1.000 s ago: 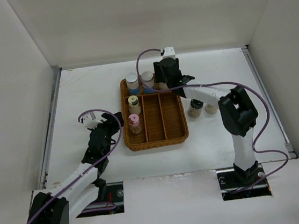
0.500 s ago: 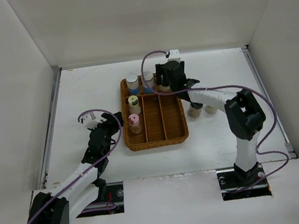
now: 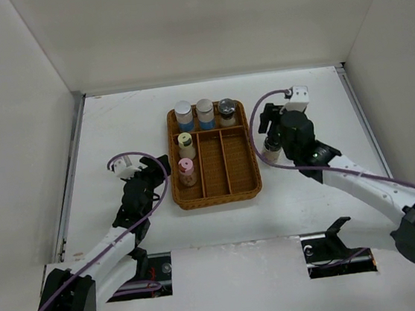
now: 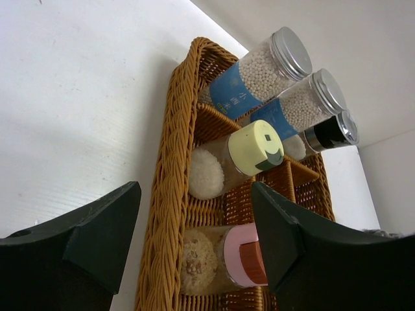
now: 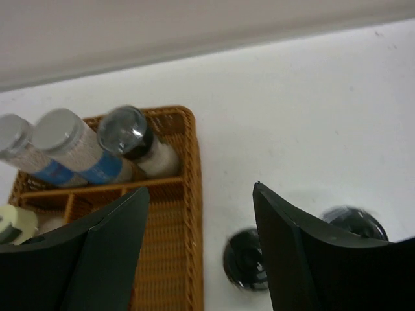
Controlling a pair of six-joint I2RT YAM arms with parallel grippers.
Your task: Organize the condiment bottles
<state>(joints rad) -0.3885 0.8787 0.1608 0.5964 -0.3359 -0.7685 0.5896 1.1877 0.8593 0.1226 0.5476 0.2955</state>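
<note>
The brown wicker tray (image 3: 251,167) holds five condiment bottles. Two grey-capped, blue-labelled ones (image 3: 184,114) (image 3: 205,110) and a black-capped one (image 3: 226,109) stand in its back row. A yellow-capped one (image 3: 185,142) and a pink-capped one (image 3: 187,170) stand in its left lane. My right gripper (image 3: 266,130) hangs open over the table right of the tray, above a black-capped bottle (image 5: 245,259); a second one (image 5: 353,223) stands beside it, partly hidden by a finger. My left gripper (image 3: 156,169) is open just left of the tray, level with the pink-capped bottle (image 4: 237,256).
The tray's middle and right lanes (image 3: 225,161) hold nothing. White walls close in the table at the left, back and right. The tray's left rim (image 4: 172,194) lies between my left fingers in the left wrist view.
My right gripper has left the tray's back right corner, where the black-capped bottle now stands free, and swung right over the two bottles on the table. The left arm has not moved.
</note>
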